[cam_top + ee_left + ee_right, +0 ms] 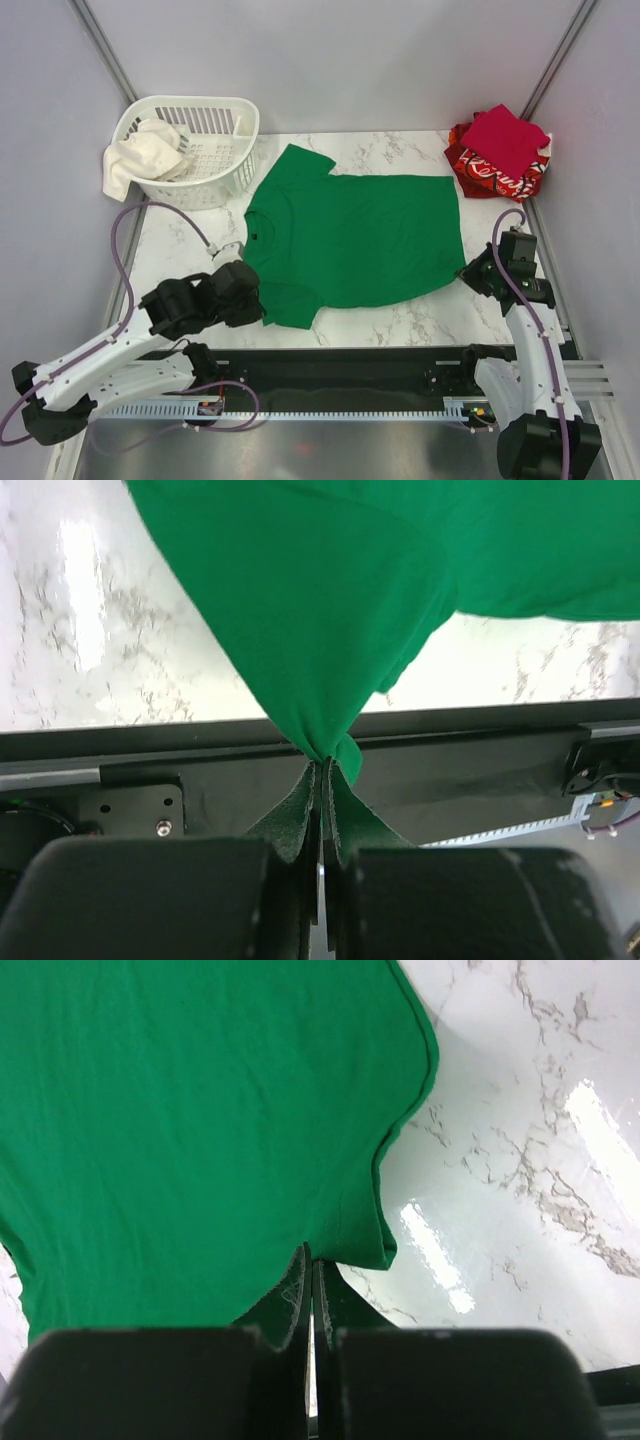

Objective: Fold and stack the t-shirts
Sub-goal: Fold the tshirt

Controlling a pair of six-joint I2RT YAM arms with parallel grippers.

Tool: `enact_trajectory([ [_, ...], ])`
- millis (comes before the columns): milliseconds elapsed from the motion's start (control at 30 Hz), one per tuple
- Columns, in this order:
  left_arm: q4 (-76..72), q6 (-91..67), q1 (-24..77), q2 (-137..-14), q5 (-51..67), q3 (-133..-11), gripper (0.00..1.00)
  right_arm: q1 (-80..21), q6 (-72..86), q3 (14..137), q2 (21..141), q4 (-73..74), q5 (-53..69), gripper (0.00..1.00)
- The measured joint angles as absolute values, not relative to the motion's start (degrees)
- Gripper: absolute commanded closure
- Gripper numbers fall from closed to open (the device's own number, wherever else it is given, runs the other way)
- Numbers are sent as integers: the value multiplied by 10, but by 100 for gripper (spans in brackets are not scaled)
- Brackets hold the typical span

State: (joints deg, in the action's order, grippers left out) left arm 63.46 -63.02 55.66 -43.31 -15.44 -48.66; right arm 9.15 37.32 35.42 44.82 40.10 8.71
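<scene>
- Where the desk (420, 320) begins at its far left corner, a white slatted basket (225, 180) stands, and a white cloth (140, 155) hangs over its left rim, partly inside and partly outside
- In front of the basket, near the front edge, the left tool (248, 290) is held well above the desk; in the left wrist view its two jaws are pressed together (322, 780) with a pinch of green fabric between them, so it is clamped on the green t-shirt (330, 600)
- The green t-shirt (360, 235) is spread flat in the middle of the desk, with the collar to the left, one sleeve pointing to the far side and the other sleeve to the near side, where the left tool grips it; the hem is on the right
- At the near right corner of the hem, the right tool (478, 272) is also clamped on the green t-shirt (190, 1110); the right wrist view shows the jaws together (308, 1265) on the edge of the cloth, which lifts slightly from the marble surface
- At the far right corner of the desk, well apart from the green one, the crimson t-shirt (505, 138) lies folded on top of the red t-shirt (490, 178) with white print
</scene>
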Motion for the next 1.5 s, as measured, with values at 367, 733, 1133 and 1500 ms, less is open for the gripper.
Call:
enact_trajectory([
  [367,604,-435,408,-707,-143,-698,98,91,373,448,615,346,78,100],
  [733,567,-283,278,-883,-69,-854,98,90,384,524,773,277,65,100],
  [1133,560,-223,220,-1055,-32,-994,98,87,394,566,848,243,43,100],
  [1500,578,-192,204,-1226,-55,-1157,45,84,405,590,963,209,41,6],
])
